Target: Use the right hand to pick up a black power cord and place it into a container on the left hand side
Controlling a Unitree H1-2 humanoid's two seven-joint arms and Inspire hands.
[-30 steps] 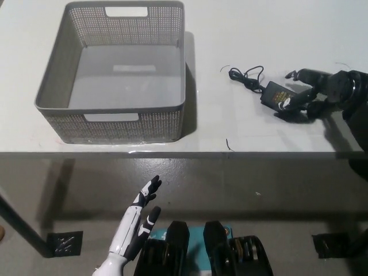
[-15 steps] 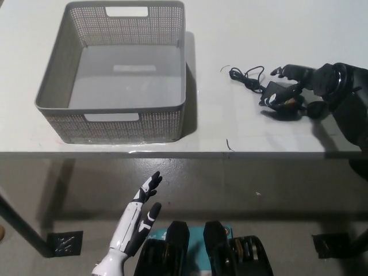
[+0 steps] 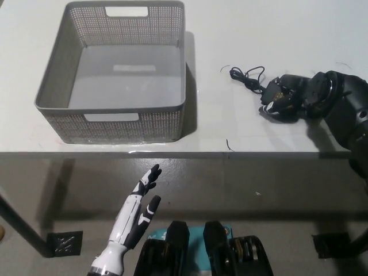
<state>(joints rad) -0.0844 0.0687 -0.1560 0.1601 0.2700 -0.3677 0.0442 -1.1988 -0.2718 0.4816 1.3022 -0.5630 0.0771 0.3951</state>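
Surface: white bench (image 3: pixel 218 123) runs across the upper part of my head view, its front edge just below the basket; grey floor lies beneath.
Basket: grey perforated basket (image 3: pixel 57 69) sits on the bench's left part with nothing in it that I can see, its open top facing up. I judge it is set there as the drop-off.
Cord: black power cord (image 3: pixel 248 77) lies on the bench's right part, well apart from the basket; its thin wire loops loosely toward the basket side, and the adapter block (image 3: pixel 270 95) at its other end is under my right robot hand.
Why there: I judge the cord lies on the right so the black arm can reach it, then carry it leftward across the bench to the basket.
Right robot hand: black right robot hand (image 3: pixel 293 95) comes in from the right and curls over the block, fingers (image 3: pixel 282 86) drawn in narrow around it and touching it. I read this as a hold closing on the block, which does not look lifted off the bench yet.
Left robot hand: white left robot hand (image 3: pixel 138 210) rests low, below the bench edge, fingers spread, holding nothing.
Stage: I judge I am at the pick-up; lift and carry remain.
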